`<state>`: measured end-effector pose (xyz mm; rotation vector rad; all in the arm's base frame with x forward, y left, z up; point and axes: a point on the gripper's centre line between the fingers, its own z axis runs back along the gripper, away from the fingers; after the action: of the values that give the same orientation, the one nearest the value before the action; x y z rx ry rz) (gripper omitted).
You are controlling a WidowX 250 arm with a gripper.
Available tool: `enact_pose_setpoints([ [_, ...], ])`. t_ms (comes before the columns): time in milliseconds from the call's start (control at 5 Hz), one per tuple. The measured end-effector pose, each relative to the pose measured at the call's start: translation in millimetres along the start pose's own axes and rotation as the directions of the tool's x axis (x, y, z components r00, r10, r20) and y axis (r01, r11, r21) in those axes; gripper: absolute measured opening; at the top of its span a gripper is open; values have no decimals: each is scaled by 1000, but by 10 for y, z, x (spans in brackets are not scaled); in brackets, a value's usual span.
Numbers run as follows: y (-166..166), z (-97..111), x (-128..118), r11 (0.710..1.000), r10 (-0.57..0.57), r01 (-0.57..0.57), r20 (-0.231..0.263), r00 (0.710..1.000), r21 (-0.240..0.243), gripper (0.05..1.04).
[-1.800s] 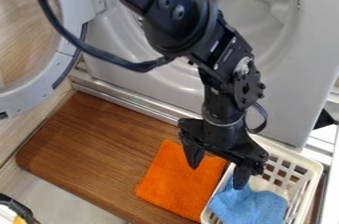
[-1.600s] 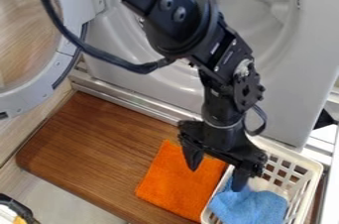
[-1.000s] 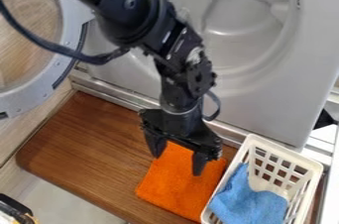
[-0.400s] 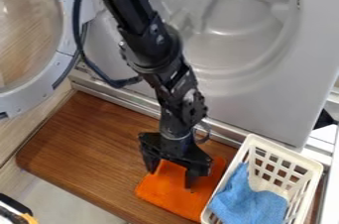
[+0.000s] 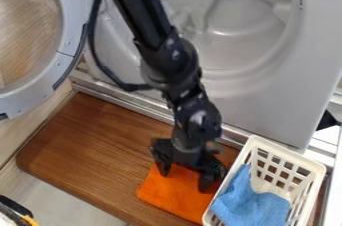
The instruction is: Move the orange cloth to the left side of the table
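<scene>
fingers (image 5: 204, 183) of my gripper (image 5: 184, 181) spread, one standing toward the left and one toward the right, over the far part of the orange cloth (image 5: 170, 193); nothing is seen pinched between them. whether the tips touch the weave, i cannot tell. the cloth lies flat toward the near right of the wooden desk (image 5: 87, 145), just beside the white basket (image 5: 318, 175), which holds a blue cloth (image 5: 250, 204). step in hand, as i judge it: the grasp, with the transfer to the left still to come.

handling, by my estimate: light, limp, a little fuzzy, not fragile and unlikely to be slippery. a flat sheet offers no edge to pinch, so i should press both tips lightly into the pile, well inside the border, and close until a fold gathers between them. a shallow closure may skim off the surface; too deep a one may scrape the desk. the right-hand finger is near the basket's rim, so i would lift slightly before carrying the cloth left, away from it.
</scene>
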<state>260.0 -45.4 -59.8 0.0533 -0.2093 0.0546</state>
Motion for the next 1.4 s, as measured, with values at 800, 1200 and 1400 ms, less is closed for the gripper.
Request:
enact_pose_setpoints([
  [800,238,-211,-22,999,-5,3,-40,999,-51,1000],
  [1200,852,-192,-160,996,94,-94,-62,994,-4,999],
  [1400,1063,-187,-160,994,113,-112,-72,991,13,999],
])
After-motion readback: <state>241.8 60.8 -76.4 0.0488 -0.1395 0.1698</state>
